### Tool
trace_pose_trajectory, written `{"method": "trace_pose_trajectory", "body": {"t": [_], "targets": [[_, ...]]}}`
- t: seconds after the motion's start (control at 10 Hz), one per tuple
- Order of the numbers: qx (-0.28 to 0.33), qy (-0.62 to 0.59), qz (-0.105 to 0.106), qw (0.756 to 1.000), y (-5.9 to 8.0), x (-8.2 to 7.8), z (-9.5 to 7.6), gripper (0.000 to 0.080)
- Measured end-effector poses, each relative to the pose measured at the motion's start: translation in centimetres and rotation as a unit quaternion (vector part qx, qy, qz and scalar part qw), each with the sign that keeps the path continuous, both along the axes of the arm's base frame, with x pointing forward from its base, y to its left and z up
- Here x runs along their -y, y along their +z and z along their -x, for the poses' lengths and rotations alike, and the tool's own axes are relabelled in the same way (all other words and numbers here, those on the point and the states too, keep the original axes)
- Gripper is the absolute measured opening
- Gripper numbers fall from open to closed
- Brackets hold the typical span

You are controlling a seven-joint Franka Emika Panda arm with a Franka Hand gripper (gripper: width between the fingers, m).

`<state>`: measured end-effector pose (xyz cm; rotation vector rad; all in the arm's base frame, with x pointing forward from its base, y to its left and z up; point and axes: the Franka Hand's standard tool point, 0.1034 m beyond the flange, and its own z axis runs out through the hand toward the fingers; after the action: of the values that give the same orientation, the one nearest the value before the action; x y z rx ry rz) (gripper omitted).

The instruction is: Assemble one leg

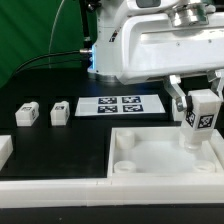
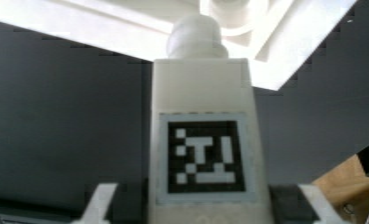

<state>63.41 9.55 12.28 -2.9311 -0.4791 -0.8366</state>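
My gripper (image 1: 197, 98) is clamped on a small white plastic oblong leg (image 1: 203, 118), with the jaws drawn in to its width and pressing its two sides. In the wrist view my fingers (image 2: 106, 203) flank the end nearest the camera. Its square black-and-white tag (image 2: 207, 150) faces the lens, and a rounded peg (image 2: 195, 35) sticks out of the far end.

I hold the leg tilted at the exterior view's right, over the far right corner of a large white square tray-like plastic part (image 1: 150, 172). That part lies near on the matte black table (image 1: 70, 145). I cannot tell whether the peg touches the tray.

Well apart to the left stand a small white tagged block (image 1: 60, 112) and, just beside it, another block (image 1: 27, 113). The flat white marker board (image 1: 120, 103) lies between those blocks and the leg. Behind the table hangs a green backdrop (image 1: 30, 30), crossed by a black cable (image 1: 55, 40).
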Motion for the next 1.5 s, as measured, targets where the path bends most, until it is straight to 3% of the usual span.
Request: {"method": "trace_pose_trajectory", "body": {"t": [0.4, 1.5], "targets": [[0.007, -0.001, -0.003, 1.0, 0.0, -0.2, -1.2, 0.0294], [-0.007, 0.01, -0.003, 1.0, -2.6, -1.7, 0.5, 0.0294]]}}
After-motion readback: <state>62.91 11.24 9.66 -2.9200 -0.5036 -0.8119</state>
